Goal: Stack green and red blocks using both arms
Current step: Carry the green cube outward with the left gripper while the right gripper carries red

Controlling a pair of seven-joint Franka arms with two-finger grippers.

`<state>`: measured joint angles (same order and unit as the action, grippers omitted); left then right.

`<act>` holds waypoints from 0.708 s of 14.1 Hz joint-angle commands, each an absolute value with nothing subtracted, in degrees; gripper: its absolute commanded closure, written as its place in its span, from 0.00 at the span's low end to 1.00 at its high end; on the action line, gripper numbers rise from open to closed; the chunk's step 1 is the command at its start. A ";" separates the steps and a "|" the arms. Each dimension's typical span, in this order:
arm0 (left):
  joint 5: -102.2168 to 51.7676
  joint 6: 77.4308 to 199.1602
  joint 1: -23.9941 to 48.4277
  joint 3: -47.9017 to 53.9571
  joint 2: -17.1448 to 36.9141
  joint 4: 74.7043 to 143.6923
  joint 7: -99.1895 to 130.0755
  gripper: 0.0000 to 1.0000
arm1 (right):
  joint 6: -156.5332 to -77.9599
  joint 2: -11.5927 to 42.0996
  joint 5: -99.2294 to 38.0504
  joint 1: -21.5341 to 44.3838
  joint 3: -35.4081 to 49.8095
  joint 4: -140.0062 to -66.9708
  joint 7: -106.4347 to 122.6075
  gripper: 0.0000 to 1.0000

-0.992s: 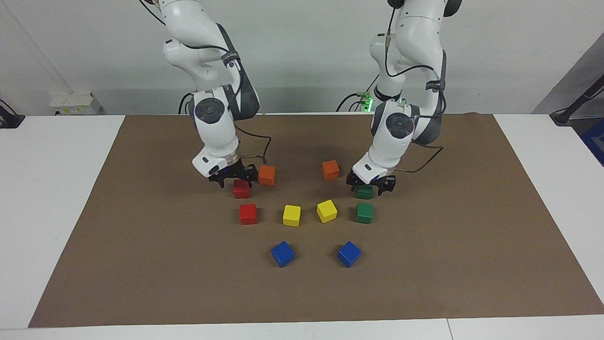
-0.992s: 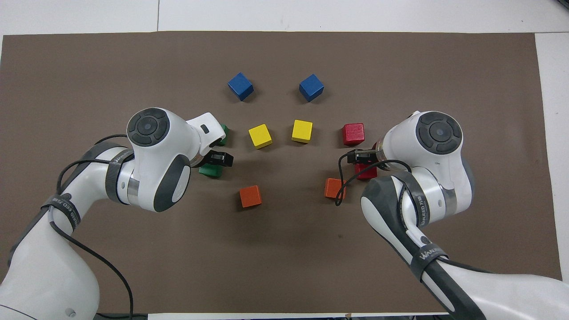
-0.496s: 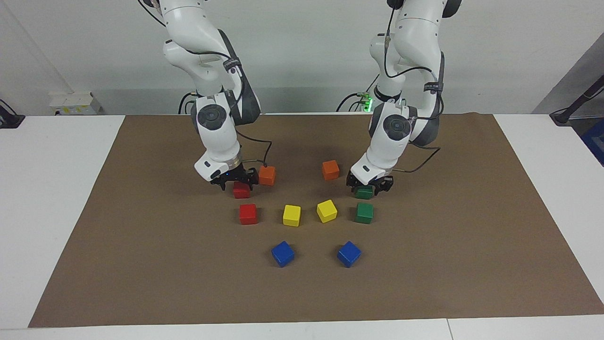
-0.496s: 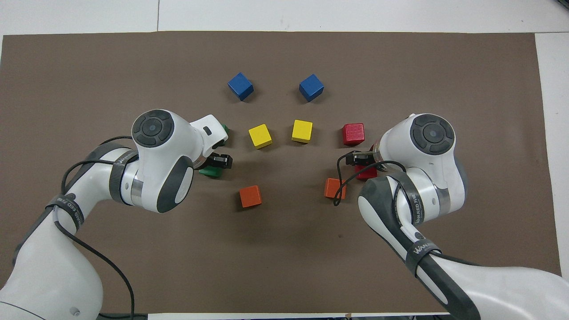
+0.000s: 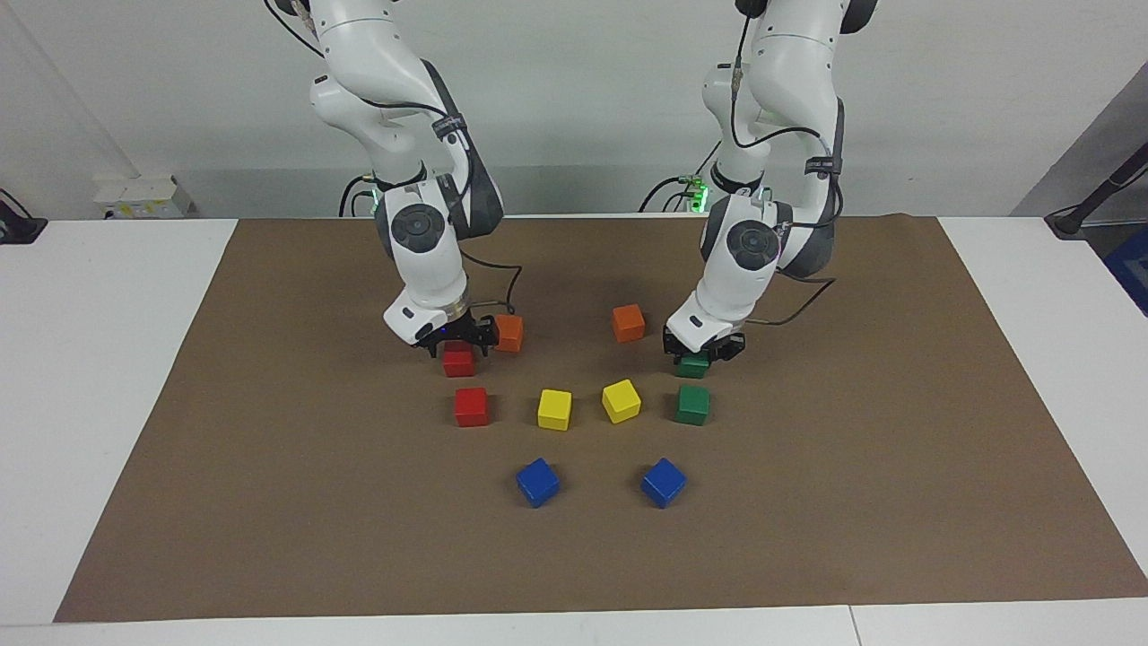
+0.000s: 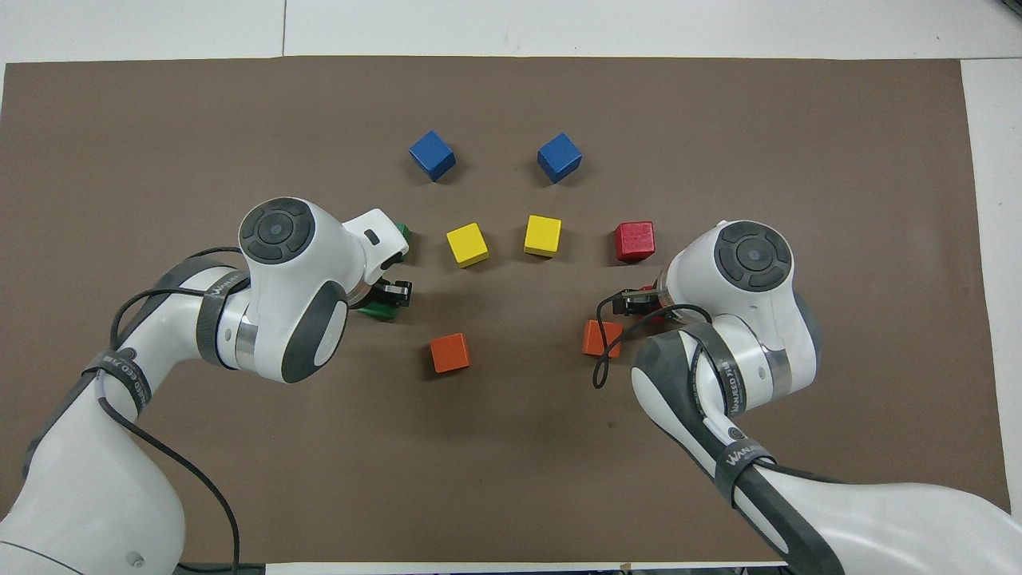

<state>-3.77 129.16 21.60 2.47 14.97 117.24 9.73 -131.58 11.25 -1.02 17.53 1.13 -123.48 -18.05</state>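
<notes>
One green block [image 5: 692, 366] lies on the brown mat, and my left gripper [image 5: 702, 352] is down on it with the fingers closed against its sides; a sliver of the block shows in the overhead view [image 6: 374, 310]. The second green block [image 5: 692, 404] lies just farther from the robots. My right gripper [image 5: 456, 342] is open and low over one red block [image 5: 458, 362], its fingers to either side of the block's top. The second red block [image 5: 472, 405] lies just farther out, and it also shows in the overhead view [image 6: 635, 241].
Two orange cubes [image 5: 508, 333] [image 5: 628, 322] lie beside the grippers, toward the middle. Two yellow cubes [image 5: 554, 409] [image 5: 621, 400] lie between the outer red and green blocks. Two blue cubes [image 5: 537, 482] [image 5: 664, 482] lie farthest from the robots. The brown mat [image 5: 852, 502] covers the table.
My left gripper's fingers have closed in on the green block. My right gripper has shifted toward the middle and come down, now centred over the red block.
</notes>
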 commanded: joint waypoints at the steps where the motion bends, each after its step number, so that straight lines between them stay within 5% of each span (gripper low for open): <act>1: -4.48 126.84 21.54 1.49 13.80 116.72 10.20 1.00 | -132.80 9.93 -1.93 16.61 1.05 -125.24 -14.68 0.55; 2: -4.48 124.83 20.14 1.58 12.93 115.94 10.28 1.00 | -132.80 10.02 -1.93 16.61 1.05 -125.16 -14.85 0.87; 3: -4.48 121.59 18.91 1.50 10.92 115.23 10.20 1.00 | -132.19 10.11 -1.93 16.52 1.05 -124.46 -14.68 1.00; 7: -4.48 113.22 11.54 1.41 2.66 115.23 9.50 1.00 | -120.87 11.16 -1.76 9.52 0.79 -111.91 -5.05 1.00; 10: -4.48 109.44 4.24 1.32 -0.70 115.31 1.97 1.00 | -123.83 12.39 -1.85 3.96 0.70 -110.48 2.63 1.00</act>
